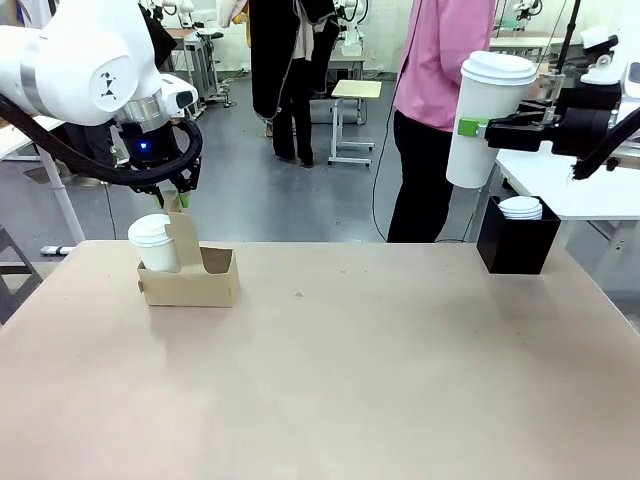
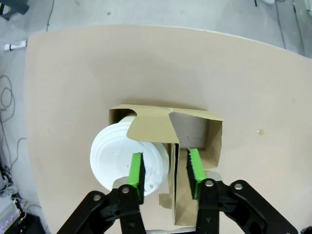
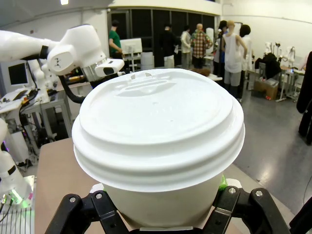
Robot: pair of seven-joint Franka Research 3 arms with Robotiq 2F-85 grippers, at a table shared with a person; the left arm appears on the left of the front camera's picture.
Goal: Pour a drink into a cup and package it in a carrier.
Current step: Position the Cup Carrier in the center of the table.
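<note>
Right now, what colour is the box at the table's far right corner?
Black; the box shows best in the front view.

Item 1: black box (image 1: 517,250) containing white lids (image 1: 520,207), located on the tan table (image 1: 350,380) directly below the right gripper (image 1: 480,127). Item 2: person in pink top (image 1: 440,60), standing just beyond that gripper.

Worktop (image 1: 350,380) right of carrier (image 1: 200,285) lies open; black box (image 1: 517,245) blocks far right of carrier; small lidded cup (image 1: 153,240) fills carrier's left hole.
</note>
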